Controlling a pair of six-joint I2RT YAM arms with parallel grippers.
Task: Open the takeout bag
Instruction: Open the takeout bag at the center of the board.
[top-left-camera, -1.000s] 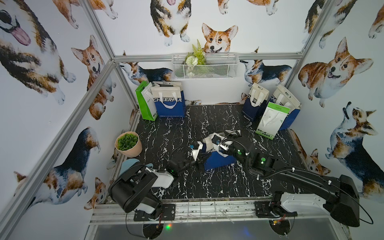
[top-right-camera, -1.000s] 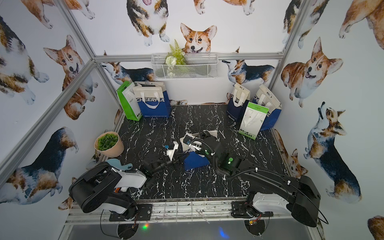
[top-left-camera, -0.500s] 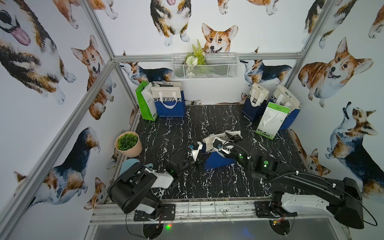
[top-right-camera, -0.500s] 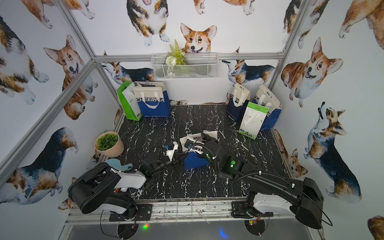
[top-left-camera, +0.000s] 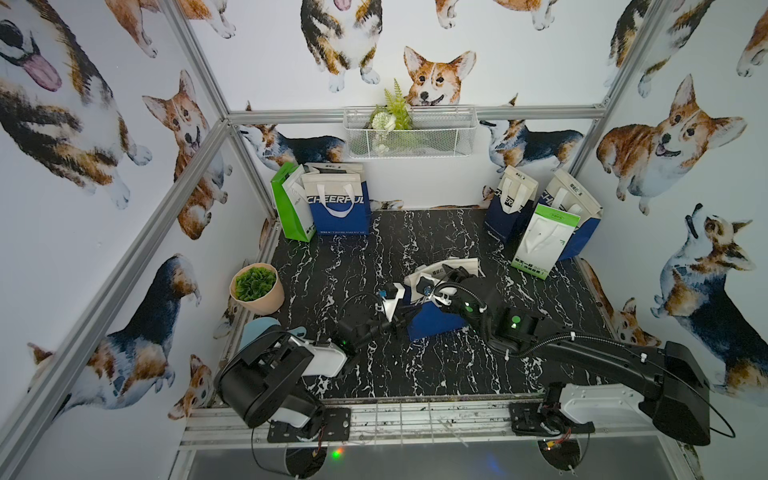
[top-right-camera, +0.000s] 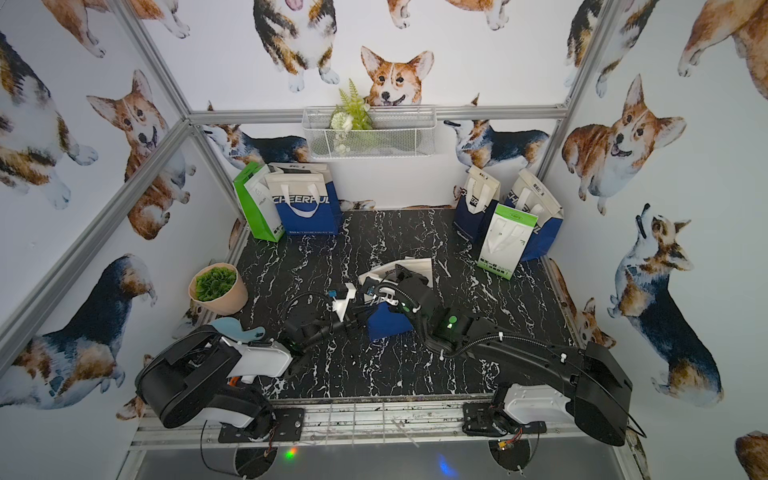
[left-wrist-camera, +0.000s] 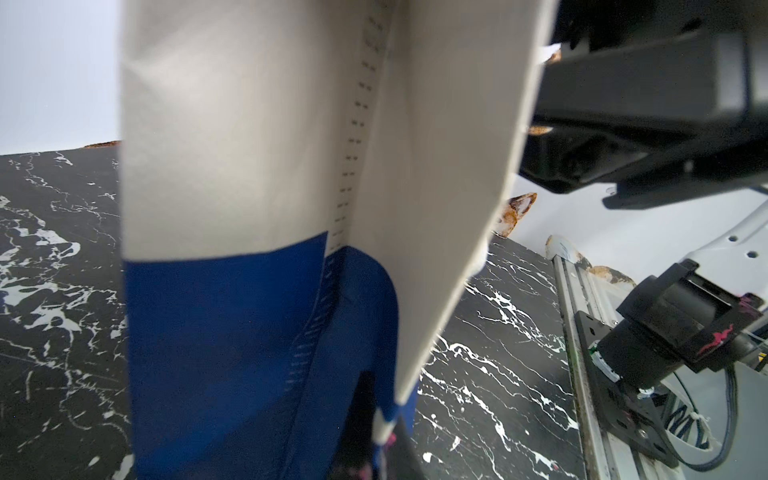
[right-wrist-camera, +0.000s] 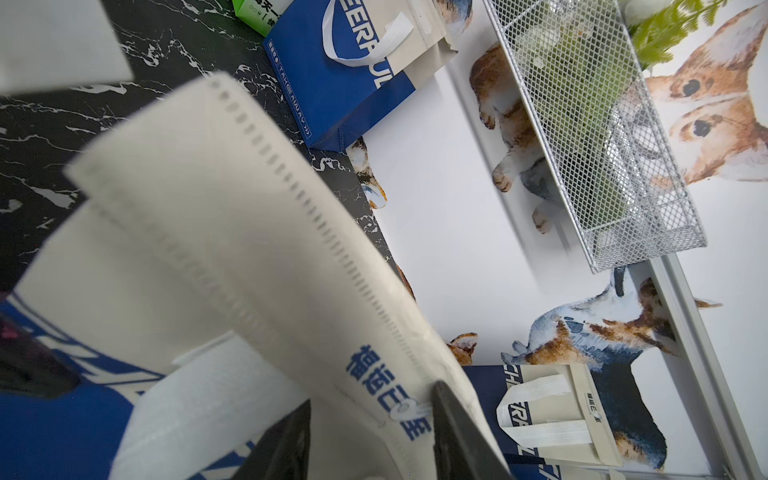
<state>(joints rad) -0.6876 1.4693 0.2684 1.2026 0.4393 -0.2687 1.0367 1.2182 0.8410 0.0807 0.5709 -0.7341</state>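
Note:
The takeout bag (top-left-camera: 434, 326) (top-right-camera: 388, 326), blue below and cream above, stands mid-table in both top views with its cream top spread toward the back. My left gripper (top-left-camera: 407, 322) (top-right-camera: 360, 318) comes in low from the left and is shut on the bag's side edge. In the left wrist view that edge (left-wrist-camera: 390, 415) runs down into the pinched jaws (left-wrist-camera: 384, 455). My right gripper (top-left-camera: 438, 286) (top-right-camera: 383, 287) is at the bag's mouth. In the right wrist view its dark fingers (right-wrist-camera: 457, 436) stand apart with the cream flap (right-wrist-camera: 228, 249) lying between them (right-wrist-camera: 370, 440).
More bags stand at the back left (top-left-camera: 336, 208) and the back right (top-left-camera: 540, 226). A potted plant (top-left-camera: 257, 289) sits by the left wall, with a light blue object (top-left-camera: 259, 328) beside the left arm's base. A wire basket (top-left-camera: 409, 133) hangs on the back wall.
The bag's cream top has spread wider toward the back. The right arm swung slightly outward and came back. The left gripper has kept its hold in place.

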